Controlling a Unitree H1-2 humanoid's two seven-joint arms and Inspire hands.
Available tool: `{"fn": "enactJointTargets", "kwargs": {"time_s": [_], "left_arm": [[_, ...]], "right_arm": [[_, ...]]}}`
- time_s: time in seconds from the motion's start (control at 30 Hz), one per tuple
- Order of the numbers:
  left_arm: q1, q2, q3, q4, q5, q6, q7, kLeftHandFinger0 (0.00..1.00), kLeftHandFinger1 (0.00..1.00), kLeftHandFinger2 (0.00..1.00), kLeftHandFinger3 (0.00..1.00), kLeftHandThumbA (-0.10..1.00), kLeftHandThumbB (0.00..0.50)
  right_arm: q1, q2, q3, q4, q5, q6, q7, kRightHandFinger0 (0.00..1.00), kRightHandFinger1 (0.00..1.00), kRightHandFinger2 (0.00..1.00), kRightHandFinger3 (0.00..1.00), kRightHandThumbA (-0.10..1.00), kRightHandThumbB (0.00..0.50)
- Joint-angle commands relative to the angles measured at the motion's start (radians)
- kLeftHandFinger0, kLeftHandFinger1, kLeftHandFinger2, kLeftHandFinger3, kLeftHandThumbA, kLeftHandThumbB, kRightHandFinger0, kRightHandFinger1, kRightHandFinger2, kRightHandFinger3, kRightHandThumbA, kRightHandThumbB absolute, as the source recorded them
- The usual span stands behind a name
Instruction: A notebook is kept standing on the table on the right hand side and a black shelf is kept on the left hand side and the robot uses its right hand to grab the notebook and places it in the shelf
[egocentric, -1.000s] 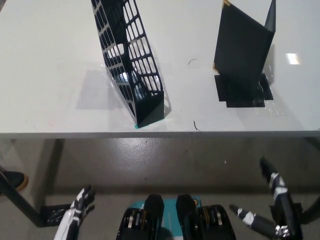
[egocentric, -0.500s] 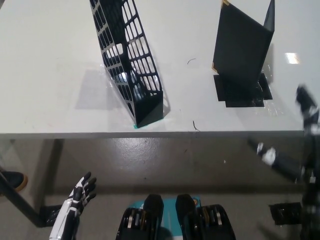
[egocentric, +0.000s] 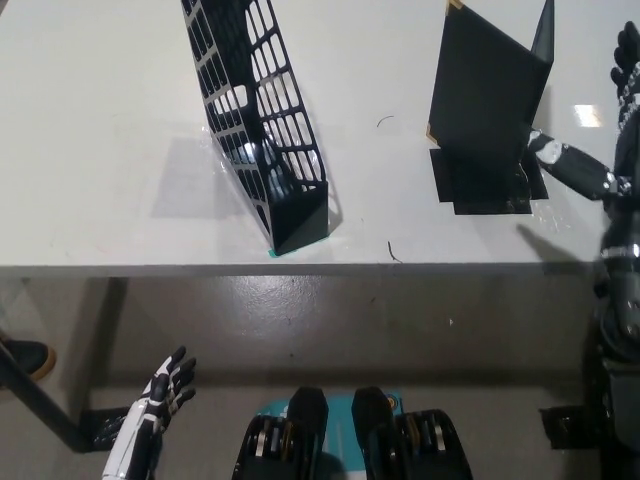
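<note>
A black notebook (egocentric: 485, 100) stands half open and upright on the right side of the white table (egocentric: 100, 130), over a black taped patch (egocentric: 487, 183). A black mesh shelf (egocentric: 262, 120) stands left of it, its near end close to the table's front edge. My black right hand (egocentric: 612, 130) is raised at the picture's right edge, just right of the notebook, fingers spread and holding nothing. My white left hand (egocentric: 160, 398) hangs below the table's front edge at the lower left, fingers apart and empty.
The table's front edge (egocentric: 320, 268) runs across the middle of the picture, with grey floor (egocentric: 330, 320) below it. A dark shoe (egocentric: 25, 357) shows at the far left on the floor. A small black scrap (egocentric: 394, 253) lies near the table's edge.
My right hand has risen from below the table's edge up to beside the notebook at the right. The left hand has barely moved.
</note>
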Motion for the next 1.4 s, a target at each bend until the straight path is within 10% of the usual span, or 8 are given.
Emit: {"fn": "enactJointTargets", "kwargs": {"time_s": [0.0,0.8,0.83,0.87,0.9,0.93,1.07,1.37], "left_arm": [[0.013,0.008,0.0,-0.014,-0.007,-0.031,-0.013,1.0,1.0,1.0,1.0,1.0,0.493],[0.024,0.009,-0.018,0.01,0.003,-0.05,-0.019,1.0,1.0,1.0,1.0,1.0,0.484],[0.023,0.008,-0.019,0.009,0.003,-0.046,-0.018,1.0,1.0,1.0,1.0,1.0,0.487],[0.022,0.007,-0.019,0.007,0.003,-0.045,-0.018,1.0,1.0,1.0,1.0,1.0,0.494],[0.022,0.009,-0.018,0.006,0.003,-0.046,-0.018,1.0,1.0,1.0,1.0,1.0,0.493],[0.02,0.01,-0.018,0.005,0.005,-0.045,-0.018,1.0,1.0,1.0,1.0,1.0,0.492],[0.017,0.013,-0.017,0.003,0.009,-0.041,-0.016,1.0,1.0,1.0,1.0,1.0,0.485],[0.01,0.015,-0.014,0.007,-0.002,-0.033,-0.02,1.0,1.0,1.0,1.0,1.0,0.5]], "right_arm": [[-0.112,-0.013,-0.031,0.142,0.043,-0.011,-0.056,1.0,1.0,1.0,1.0,1.0,0.368],[-0.566,-0.005,-0.076,0.914,0.18,-0.217,-0.141,1.0,1.0,1.0,1.0,0.88,0.448],[-0.594,-0.002,-0.078,0.938,0.165,-0.21,-0.221,0.55,0.5,0.58,0.67,0.61,0.298],[-0.614,0.001,-0.088,0.961,0.169,-0.228,-0.265,0.08,0.07,0.22,0.37,0.44,0.25],[-0.628,0.003,-0.098,0.979,0.183,-0.249,-0.283,0.0,0.01,0.17,0.18,0.1,0.218],[-0.634,0.003,-0.1,0.986,0.187,-0.267,-0.292,0.0,0.0,0.21,0.16,-0.08,0.175],[-0.631,0.006,-0.09,0.973,0.186,-0.317,-0.297,0.0,0.15,0.49,0.48,-0.1,0.105],[-0.583,-0.008,-0.053,0.919,0.171,-0.317,-0.3,0.0,0.19,0.55,0.59,-0.1,0.089]]}}
